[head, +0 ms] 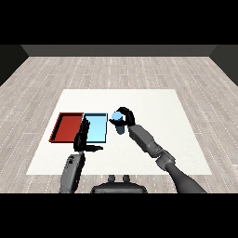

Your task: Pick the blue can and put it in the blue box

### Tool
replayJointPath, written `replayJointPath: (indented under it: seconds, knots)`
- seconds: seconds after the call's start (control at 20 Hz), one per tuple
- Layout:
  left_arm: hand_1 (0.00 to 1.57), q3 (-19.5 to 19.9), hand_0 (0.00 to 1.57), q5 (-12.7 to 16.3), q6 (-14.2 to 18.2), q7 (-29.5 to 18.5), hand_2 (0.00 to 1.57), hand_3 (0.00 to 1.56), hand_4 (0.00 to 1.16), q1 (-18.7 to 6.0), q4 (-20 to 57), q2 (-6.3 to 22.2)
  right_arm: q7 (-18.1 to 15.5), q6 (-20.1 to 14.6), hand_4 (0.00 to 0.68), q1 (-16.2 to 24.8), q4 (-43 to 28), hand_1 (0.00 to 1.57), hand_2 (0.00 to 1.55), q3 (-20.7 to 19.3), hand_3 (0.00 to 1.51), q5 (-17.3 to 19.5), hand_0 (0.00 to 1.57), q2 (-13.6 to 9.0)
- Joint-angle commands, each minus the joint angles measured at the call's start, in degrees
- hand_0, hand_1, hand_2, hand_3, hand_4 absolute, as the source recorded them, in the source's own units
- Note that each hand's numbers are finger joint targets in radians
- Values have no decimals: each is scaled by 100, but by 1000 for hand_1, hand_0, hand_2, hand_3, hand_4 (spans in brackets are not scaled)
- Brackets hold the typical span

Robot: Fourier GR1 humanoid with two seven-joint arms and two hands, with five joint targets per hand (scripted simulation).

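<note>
— Since the right hand (126, 116) is curled round the blue can (119, 123), just right of the blue tray (95, 128), how should it handle?

— Probably light, stiff and smooth-sided, so it could slip; gripping mid-body suits it.

— Is it off the tabletop (153, 107)?

— Can't tell.

— The left hand (84, 138)?

— Fingers relaxed, holding nothing, over the blue tray's near-left corner beside the red tray (66, 126).

A flat white rectangular table top (153, 104) lies in the middle of a floor of pale grey wooden planks (139, 69). Behind it a dark grey wall (119, 50) runs across the far side of the room.
</note>
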Motion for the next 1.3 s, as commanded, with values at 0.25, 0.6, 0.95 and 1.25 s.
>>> replayJointPath:
  seconds: [0.25, 0.6, 0.95, 1.25]
  knots:
    - [0, -456, 0, 107, 160, 386, 0, 0, 0, -231, 142, -32, 338, -211, 665, 1234, -2187, 1440, 1444, 132, 1421, 622, 1440, -759]
    - [0, -1230, 0, 324, 904, 593, 0, 0, 0, -474, 174, -33, 997, -356, 654, 1989, -3838, 1431, 1437, 27, 1412, 1123, 1431, -1247]
    - [0, -1322, 0, 325, 943, 433, 0, 0, 0, -1108, 935, -33, 1470, -135, 661, 2496, -4537, 1422, 1444, -335, 1411, 1710, 1422, -1284]
    - [0, -1409, 0, 458, 1001, 460, 0, 0, 0, -1137, 1296, -33, 1341, -73, 663, 2332, -3968, 1411, 1450, -665, 1415, 2319, 1411, -434]
